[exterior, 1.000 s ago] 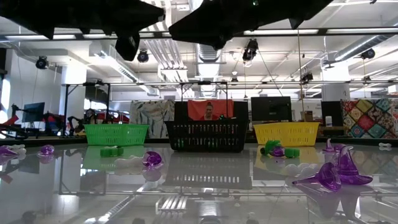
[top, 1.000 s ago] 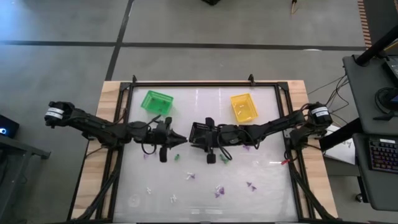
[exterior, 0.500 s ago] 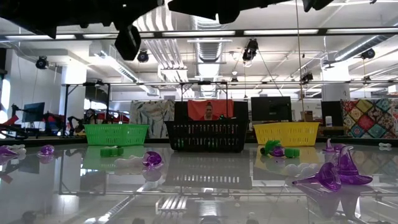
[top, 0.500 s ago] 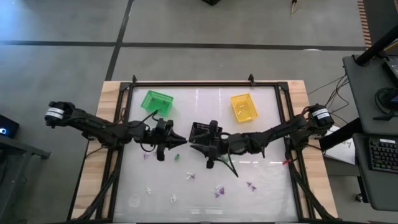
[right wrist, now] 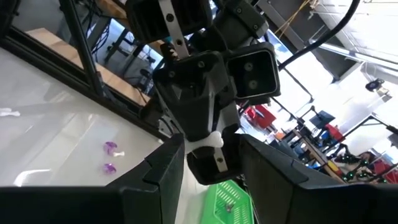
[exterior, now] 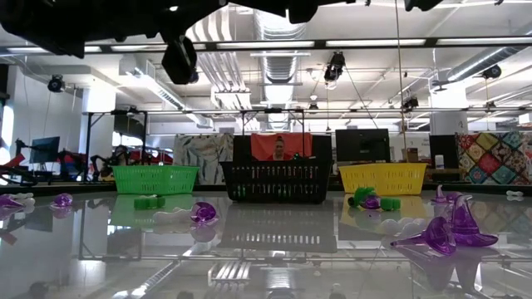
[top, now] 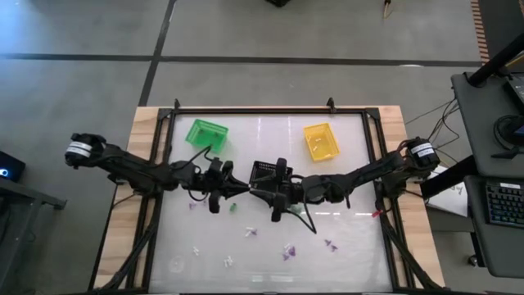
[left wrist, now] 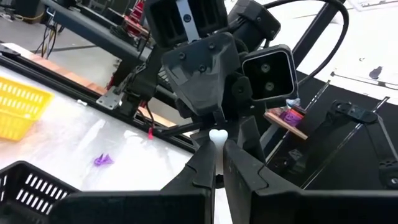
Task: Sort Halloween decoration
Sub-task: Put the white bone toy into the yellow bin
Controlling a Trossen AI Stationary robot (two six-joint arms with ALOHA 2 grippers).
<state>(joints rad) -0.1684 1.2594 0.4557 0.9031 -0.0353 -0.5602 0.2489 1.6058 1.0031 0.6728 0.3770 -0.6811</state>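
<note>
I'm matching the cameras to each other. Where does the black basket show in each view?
High view: black basket at table centre, just beyond the right arm.
Low view: centre, far side.
Left wrist view: a corner of it at the frame's edge.
Right wrist view: not in it; a white trinket and the green basket show.
Shared landmark: the yellow basket, also in the low and left wrist views.

green basket (top: 206, 133), black basket (top: 264, 173), yellow basket (top: 321, 140) — purple trinkets (exterior: 449, 232) — white trinket (left wrist: 217, 136).
</note>
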